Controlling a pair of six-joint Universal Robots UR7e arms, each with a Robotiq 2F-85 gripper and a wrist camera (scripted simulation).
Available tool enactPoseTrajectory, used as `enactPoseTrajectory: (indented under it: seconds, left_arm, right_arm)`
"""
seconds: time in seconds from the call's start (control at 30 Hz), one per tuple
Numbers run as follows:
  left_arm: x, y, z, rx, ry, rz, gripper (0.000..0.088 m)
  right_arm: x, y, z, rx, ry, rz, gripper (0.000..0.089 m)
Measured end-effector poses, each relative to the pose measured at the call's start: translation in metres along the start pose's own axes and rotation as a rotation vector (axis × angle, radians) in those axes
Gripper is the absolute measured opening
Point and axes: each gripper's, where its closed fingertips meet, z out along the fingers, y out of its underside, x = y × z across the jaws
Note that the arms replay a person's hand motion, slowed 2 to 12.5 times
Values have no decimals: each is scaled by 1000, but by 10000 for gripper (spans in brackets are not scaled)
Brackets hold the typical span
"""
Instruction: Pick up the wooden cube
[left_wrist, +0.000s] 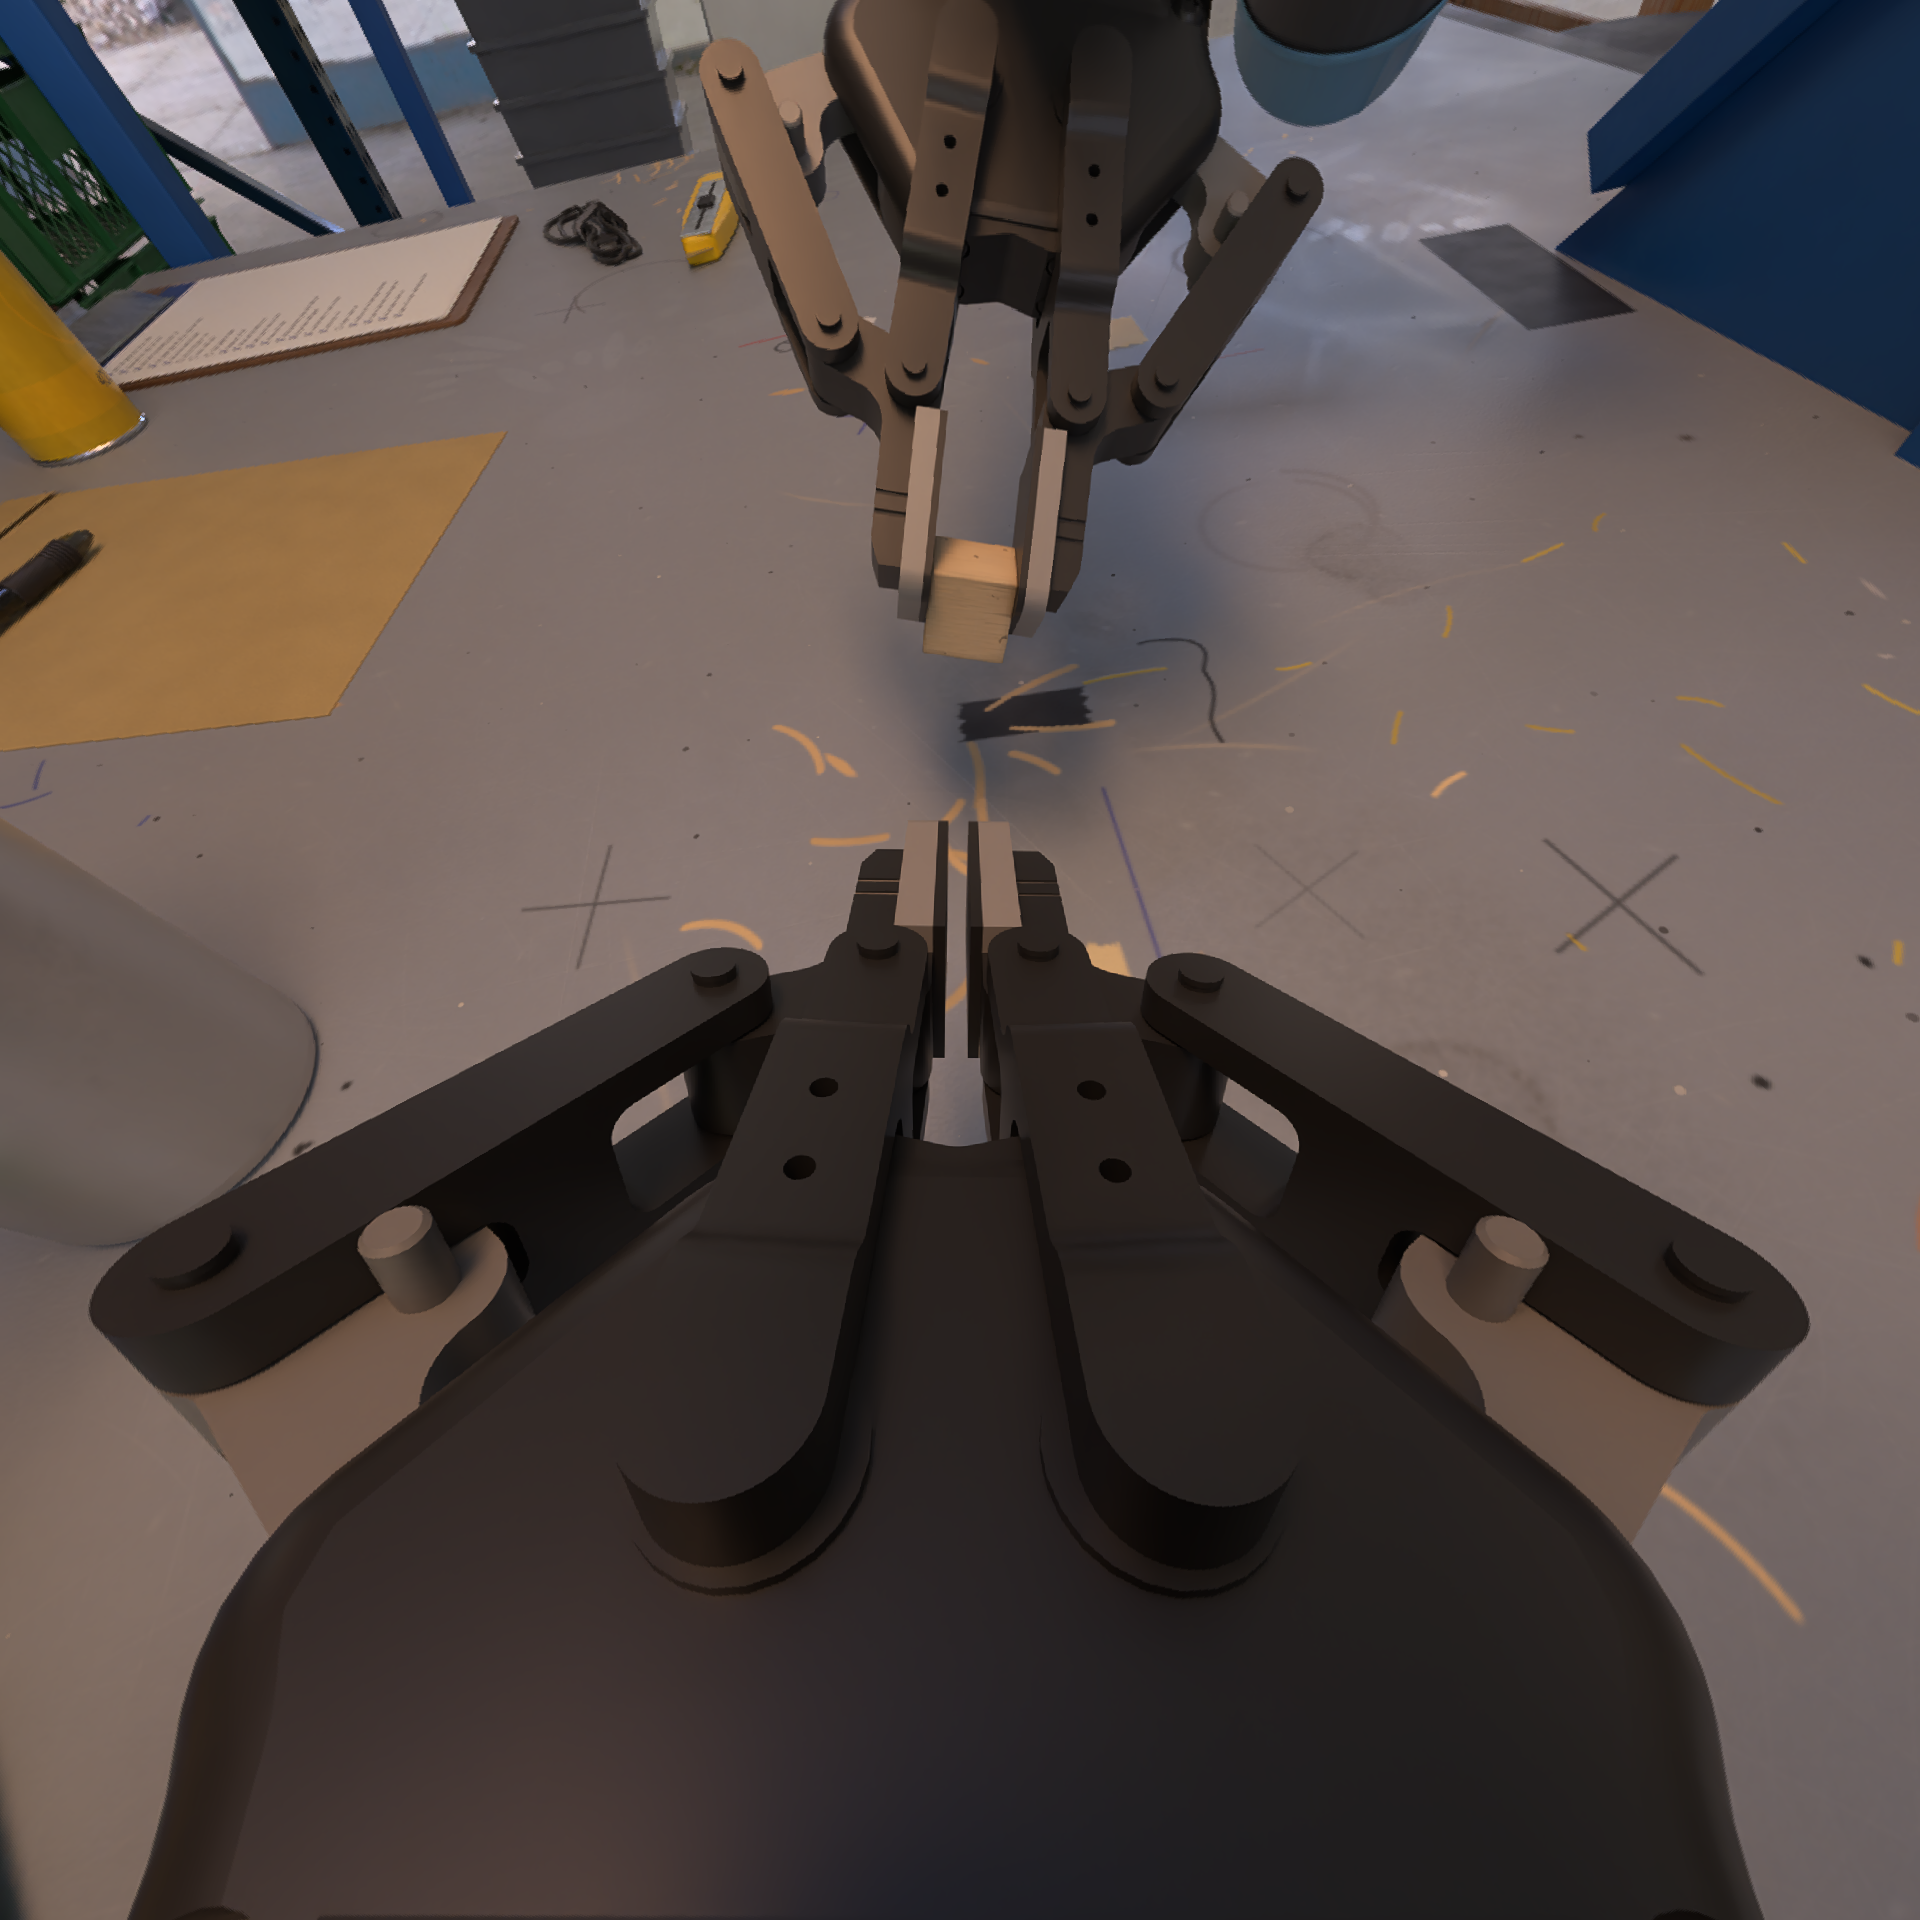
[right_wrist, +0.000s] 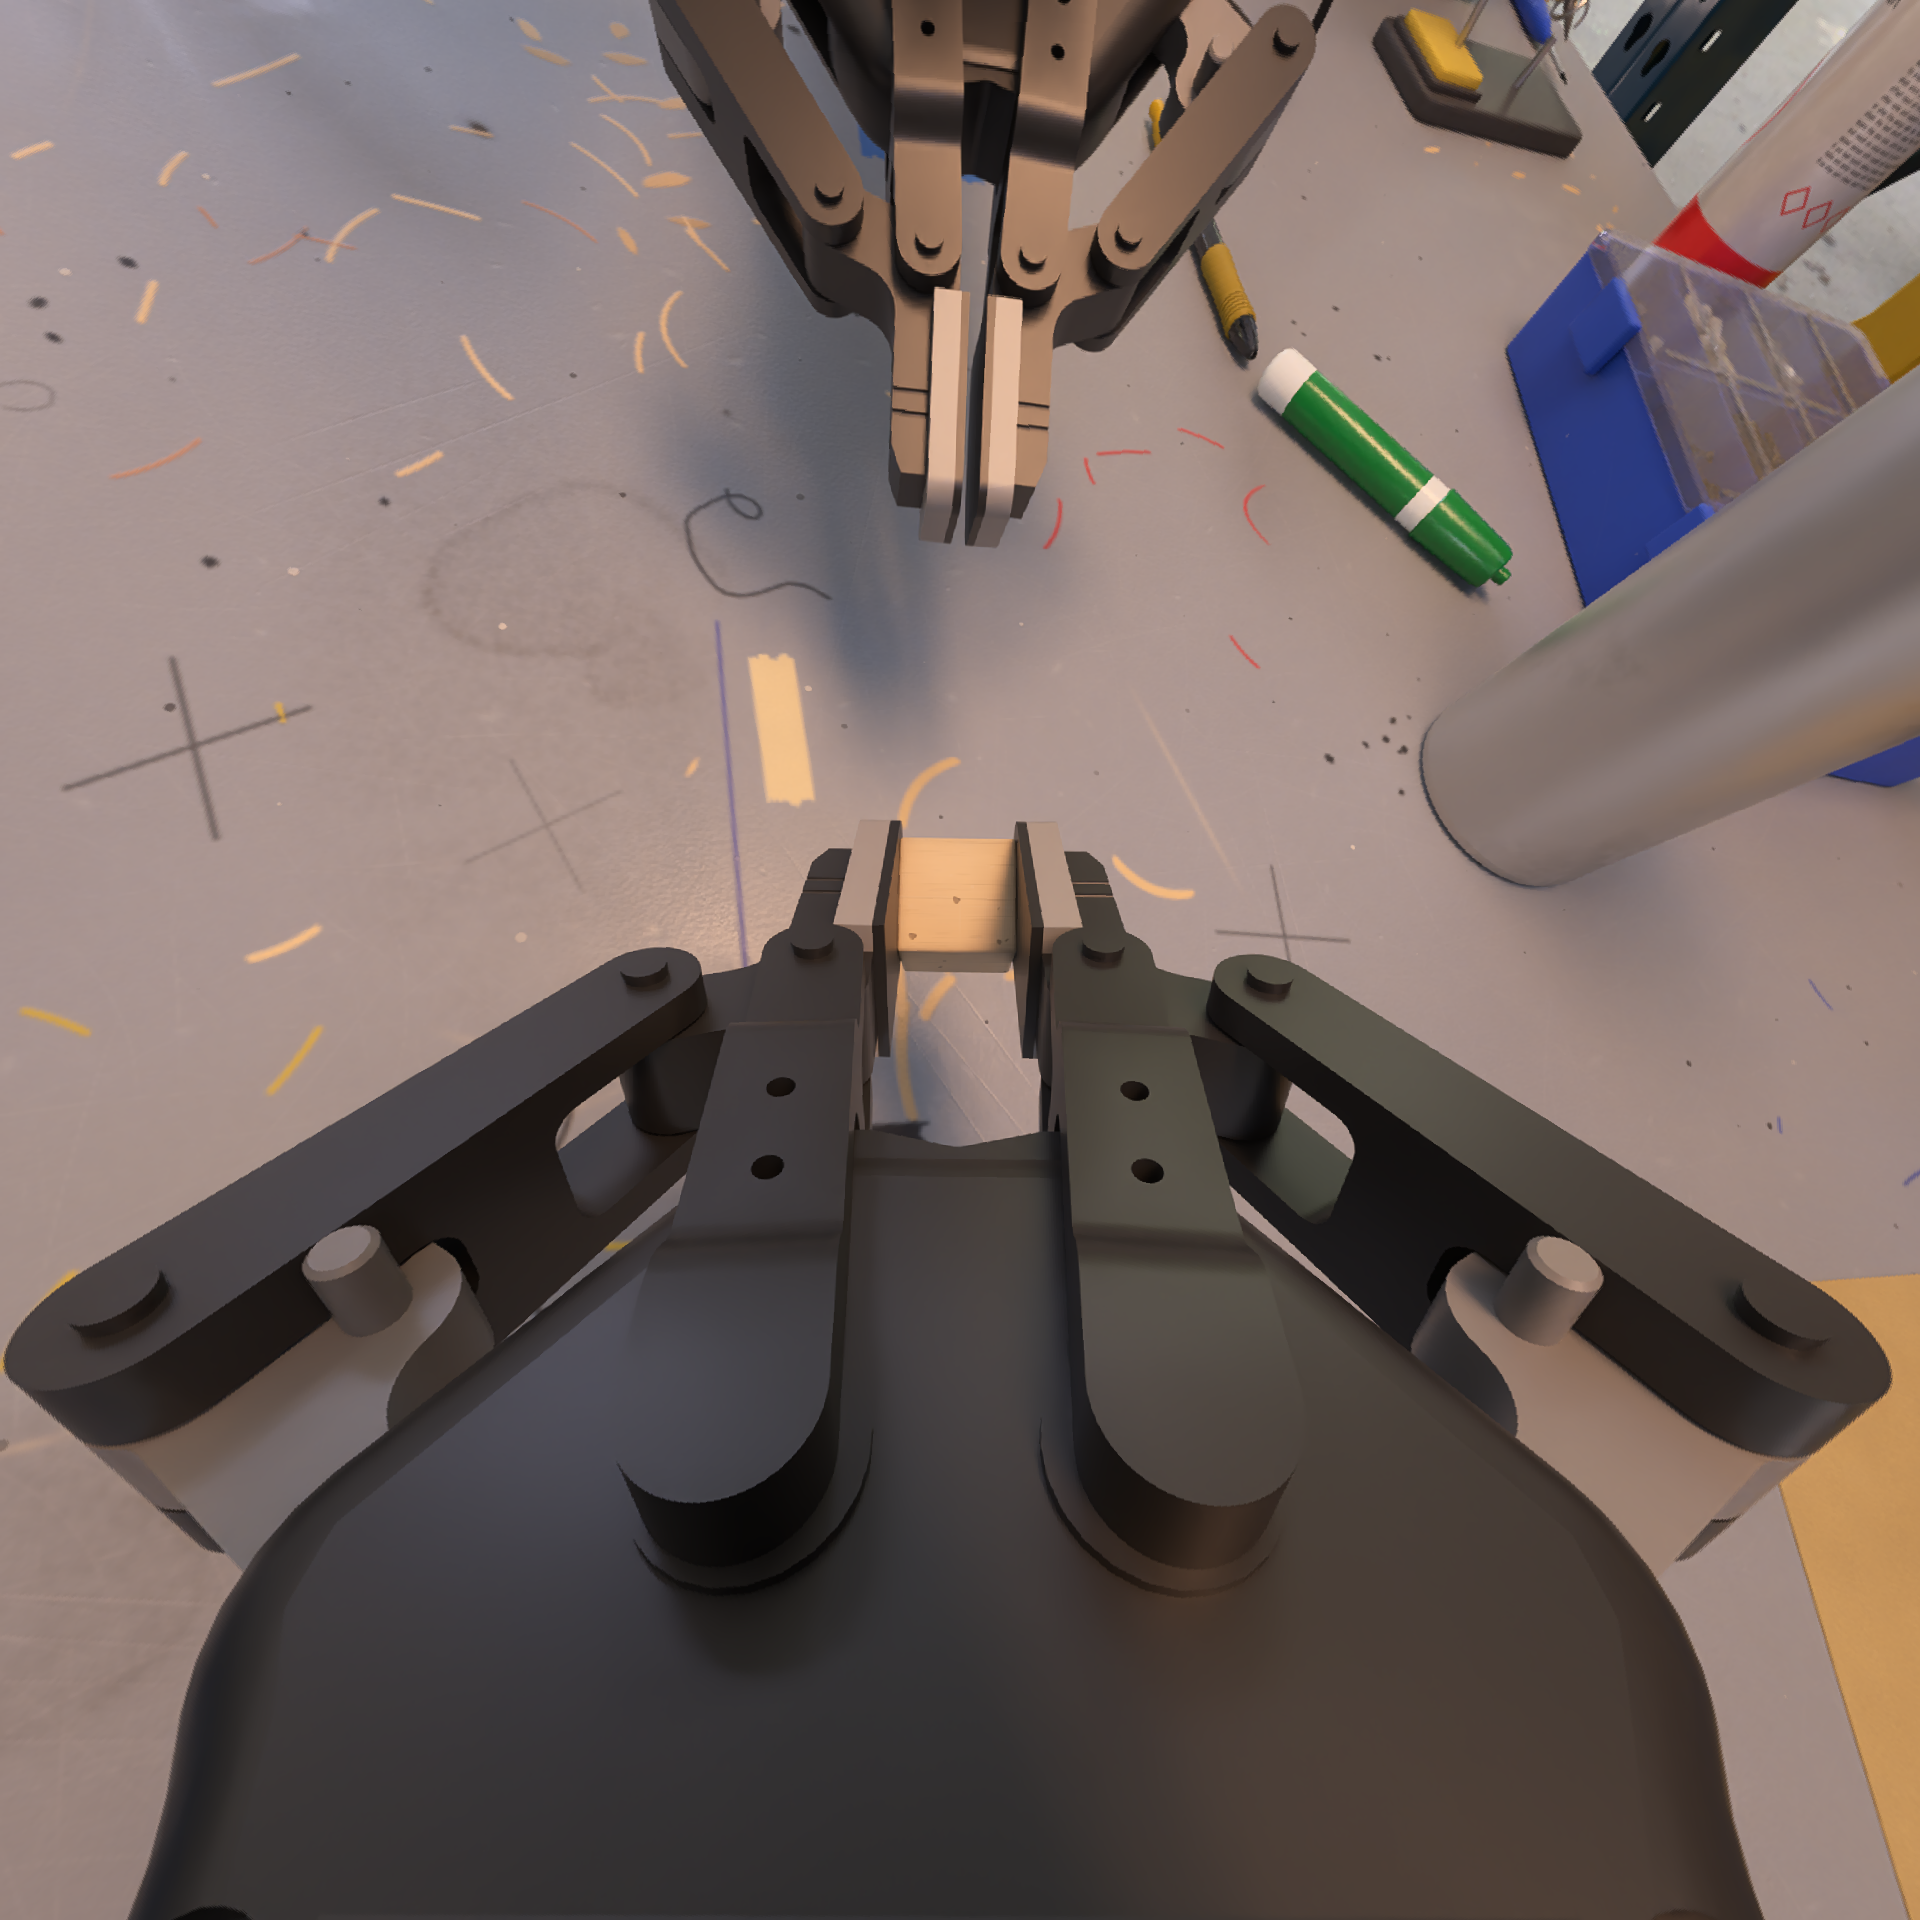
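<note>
left gripper: pads nearly touching, holding nothing, facing the cube.
cube: squeezed between the 2 fingertips of the right gripper, apparently lifted off the table.
nearer arm: right; cube has no long axis.

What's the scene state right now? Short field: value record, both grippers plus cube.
wooden cube: clamped between the right gripper's pads, clear of the table with a shadow beneath it
right gripper: shut on the cube, held near the fingertips
left gripper: shut, empty, pads nearly touching
table: grey, scuffed, with marked crosses
nearby: green marker, clipboard, black tape patch
task status: cube looks lifted
</note>
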Motion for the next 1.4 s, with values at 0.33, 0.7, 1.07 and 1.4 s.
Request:
enactPoseTrajectory:
  seconds: [0.33, 0.7, 1.07, 1.4]
  left_arm:
    - [-1, -1, -1, 2, -6, -3, 33]
    - [0, -1, 0, 4, -1, -3, 33]
    - [1, -2, 0, 4, 0, -4, 35]
    - [3, -6, 0, 24, 17, -13, 34]
  right_arm:
    - [2, 1, 1, 0, 8, 13, 190]
    - [2, -1, 1, 7, 8, 7, 190]
    - [1, -3, 3, 11, 12, 6, 189]
    - [0, -8, 5, 33, 6, 2, 190]
